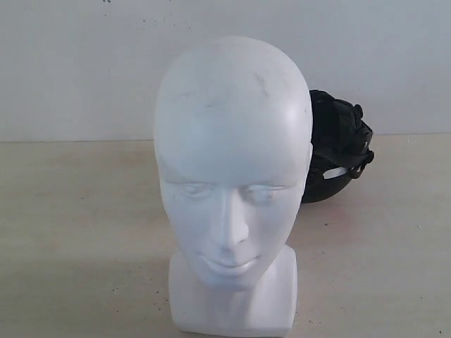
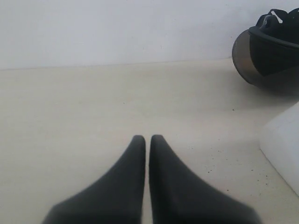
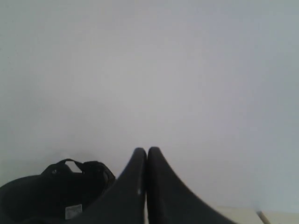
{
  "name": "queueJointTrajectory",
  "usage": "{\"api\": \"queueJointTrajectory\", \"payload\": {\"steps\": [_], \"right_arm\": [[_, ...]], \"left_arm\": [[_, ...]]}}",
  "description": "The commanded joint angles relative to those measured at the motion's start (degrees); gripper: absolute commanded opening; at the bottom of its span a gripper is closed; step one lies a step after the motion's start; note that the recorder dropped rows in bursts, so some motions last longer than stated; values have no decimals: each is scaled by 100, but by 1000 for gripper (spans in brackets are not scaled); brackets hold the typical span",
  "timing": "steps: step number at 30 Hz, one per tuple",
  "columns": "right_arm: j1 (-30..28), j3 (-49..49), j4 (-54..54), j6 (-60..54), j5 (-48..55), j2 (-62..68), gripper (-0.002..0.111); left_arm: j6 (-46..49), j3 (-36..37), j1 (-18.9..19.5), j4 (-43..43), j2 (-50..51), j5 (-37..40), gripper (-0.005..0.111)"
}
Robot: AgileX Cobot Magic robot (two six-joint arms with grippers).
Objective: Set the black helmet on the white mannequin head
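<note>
Bare white mannequin head [image 1: 232, 183] centre-front on the table [image 1: 77, 232]; black helmet [image 1: 338, 151] behind, to its right.
The left gripper [image 2: 147, 138] pressed together, empty; the head hides the helmet's left edge; right gripper [image 3: 146, 150] pressed together, empty.

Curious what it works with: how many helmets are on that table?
1. The black helmet sits behind the white mannequin head, to the exterior view's right, partly hidden; the head could hide another.

mannequin head [image 1: 232, 176] in front on table [image 1: 77, 232], helmet [image 1: 338, 151] behind-right
</note>
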Motion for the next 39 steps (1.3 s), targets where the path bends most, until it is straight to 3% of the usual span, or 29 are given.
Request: {"api": "queueJointTrajectory", "payload": {"steps": [1, 11, 16, 27, 39], "right_arm": [[8, -233, 8, 95, 0, 750, 0], [8, -233, 8, 353, -371, 1084, 0], [8, -434, 8, 497, 107, 1502, 0], [8, -2974, 190, 497, 2846, 3988, 0], [8, -5282, 1257, 26, 4383, 6264, 0]], "left_arm": [[-56, 17, 19, 9, -18, -7, 4], [-56, 17, 19, 9, -18, -7, 4], [-56, 17, 19, 9, -18, -7, 4], [-56, 17, 19, 9, -18, -7, 4], [-56, 17, 19, 9, -18, -7, 4]]}}
